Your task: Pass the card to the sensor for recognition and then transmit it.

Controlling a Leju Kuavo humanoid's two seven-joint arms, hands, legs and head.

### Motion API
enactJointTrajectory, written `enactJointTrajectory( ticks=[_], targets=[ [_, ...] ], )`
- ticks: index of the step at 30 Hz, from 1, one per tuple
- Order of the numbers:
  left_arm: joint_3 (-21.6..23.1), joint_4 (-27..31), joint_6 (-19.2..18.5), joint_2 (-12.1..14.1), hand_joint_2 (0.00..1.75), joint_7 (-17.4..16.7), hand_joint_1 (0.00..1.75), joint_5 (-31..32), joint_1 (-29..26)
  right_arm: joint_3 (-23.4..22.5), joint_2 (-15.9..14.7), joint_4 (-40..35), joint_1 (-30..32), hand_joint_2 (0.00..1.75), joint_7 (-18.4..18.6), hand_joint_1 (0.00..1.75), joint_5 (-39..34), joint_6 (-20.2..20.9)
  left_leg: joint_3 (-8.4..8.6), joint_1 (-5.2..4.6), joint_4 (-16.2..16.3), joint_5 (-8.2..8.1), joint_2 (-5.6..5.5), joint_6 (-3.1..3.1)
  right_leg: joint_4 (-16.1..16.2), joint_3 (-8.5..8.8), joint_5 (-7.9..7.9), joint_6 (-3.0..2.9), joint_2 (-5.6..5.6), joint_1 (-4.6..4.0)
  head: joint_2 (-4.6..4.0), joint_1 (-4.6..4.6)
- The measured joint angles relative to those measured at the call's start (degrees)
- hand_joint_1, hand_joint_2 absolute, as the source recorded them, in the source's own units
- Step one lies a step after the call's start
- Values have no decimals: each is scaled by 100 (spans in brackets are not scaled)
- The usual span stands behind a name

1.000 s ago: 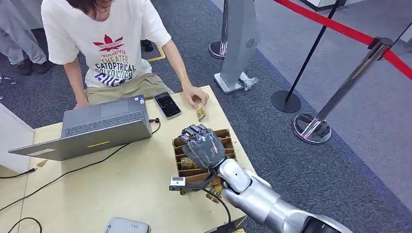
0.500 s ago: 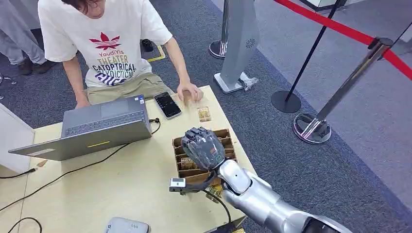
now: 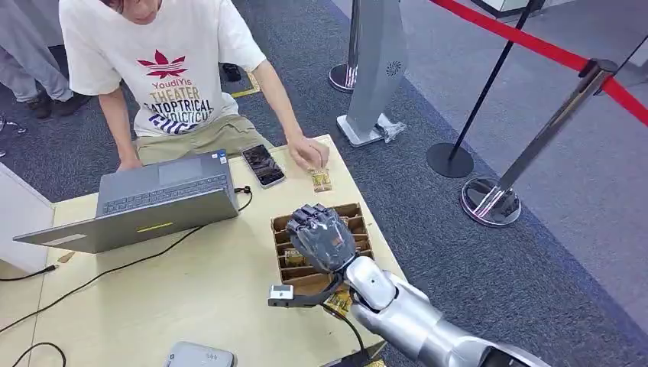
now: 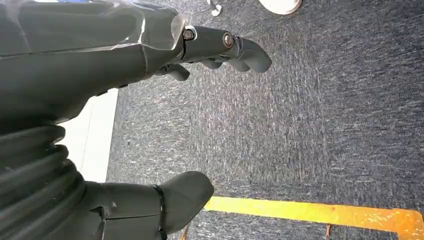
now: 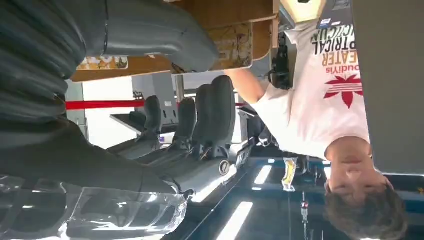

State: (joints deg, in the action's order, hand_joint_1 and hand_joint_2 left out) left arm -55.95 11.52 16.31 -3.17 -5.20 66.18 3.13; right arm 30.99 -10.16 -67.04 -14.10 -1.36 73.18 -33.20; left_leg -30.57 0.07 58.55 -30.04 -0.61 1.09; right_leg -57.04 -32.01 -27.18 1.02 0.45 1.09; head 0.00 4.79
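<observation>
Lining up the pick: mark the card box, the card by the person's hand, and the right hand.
card box [image 3: 355, 212]: head view, far rim.
card [image 3: 322, 181]: head view, its face.
right hand [image 3: 322, 237]: head view, back of hand.

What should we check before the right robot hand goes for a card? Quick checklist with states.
1. Right robot hand over the cardboard card box: ok, it hovers above the slots.
2. Right robot hand holds nothing: ok, the right wrist view shows nothing between the fingers and thumb.
3. Cards in the box: ok, printed cards show in the slots in the right wrist view.
4. Person's hand away from the box: ok, it rests on a loose card on the table beyond the box.
5. Left robot hand out of the way: ok, it hangs over carpet, holding nothing.
6. Sensor location: cannot tell.
</observation>
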Motion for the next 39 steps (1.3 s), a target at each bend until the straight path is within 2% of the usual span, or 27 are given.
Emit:
enactJointTrajectory(
  ticks=[1,4,5,6,7,10,11,18,19,20,21,23,28,30,33,39],
  targets=[
    [0,0,0,0,175,0,0,6,2,-2,0,-7,11,175,2,98,0,0,0,0,0,0,0,0,0,0,0,0,0,0,0,2],
    [0,0,2,0,175,0,0,35,3,-7,0,-13,29,175,7,99,4,11,0,0,0,0,0,0,0,0,0,0,0,0,0,0],
    [0,0,2,0,175,0,0,35,4,-9,0,-18,35,175,11,93,4,15,0,0,0,0,0,0,0,0,0,0,0,0,0,0],
    [0,0,2,0,175,0,0,39,5,-15,0,-28,43,175,15,94,7,15,0,0,0,0,0,0,0,0,0,0,0,0,0,2],
    [0,2,2,0,175,0,0,41,6,-22,0,-37,49,175,15,86,7,15,0,0,0,0,0,0,0,0,0,0,0,0,0,2],
    [0,11,2,0,175,-2,0,44,7,-33,0,-44,58,175,15,89,15,15,0,0,0,0,0,0,0,0,0,0,0,0,0,2],
    [0,11,0,0,175,-4,0,44,7,-37,0,-46,59,175,15,84,33,13,0,0,0,0,0,0,0,0,0,0,0,0,0,0],
    [0,11,0,0,175,-15,0,37,7,-37,2,-63,62,175,17,82,81,15,0,0,0,0,0,0,0,0,0,0,0,0,0,2],
    [0,11,0,0,175,-18,0,33,7,-39,2,-81,60,175,20,96,101,26,0,0,0,0,0,0,0,0,0,0,0,0,0,0],
    [0,11,2,0,175,-17,0,33,7,-50,9,-90,58,175,15,99,109,92,0,0,0,0,0,0,0,0,0,0,0,0,0,2],
    [0,11,2,0,175,-17,0,33,7,-52,9,-90,56,175,13,91,111,96,-1,0,0,0,0,0,0,0,0,0,0,0,0,0],
    [0,11,2,0,175,-17,0,31,7,-68,9,-90,55,175,7,87,111,101,-1,0,0,0,0,0,0,0,0,0,0,0,0,2],
    [-2,11,2,0,175,-17,0,20,8,-105,11,-90,50,175,0,87,111,118,-1,0,0,0,0,0,0,0,0,0,0,0,0,0],
    [-9,11,4,0,175,-17,0,15,8,-107,13,-90,45,175,0,82,111,122,-1,0,0,0,0,0,0,0,0,0,0,0,0,2],
    [-11,11,7,0,175,-17,0,15,8,-109,22,-89,32,175,0,87,111,133,-1,0,0,0,0,0,0,0,0,0,0,0,0,0],
    [-13,11,26,-4,175,-17,0,15,8,-114,31,-37,-51,175,-35,84,98,131,-1,0,0,0,0,0,0,1,0,0,0,0,0,0]
  ],
)
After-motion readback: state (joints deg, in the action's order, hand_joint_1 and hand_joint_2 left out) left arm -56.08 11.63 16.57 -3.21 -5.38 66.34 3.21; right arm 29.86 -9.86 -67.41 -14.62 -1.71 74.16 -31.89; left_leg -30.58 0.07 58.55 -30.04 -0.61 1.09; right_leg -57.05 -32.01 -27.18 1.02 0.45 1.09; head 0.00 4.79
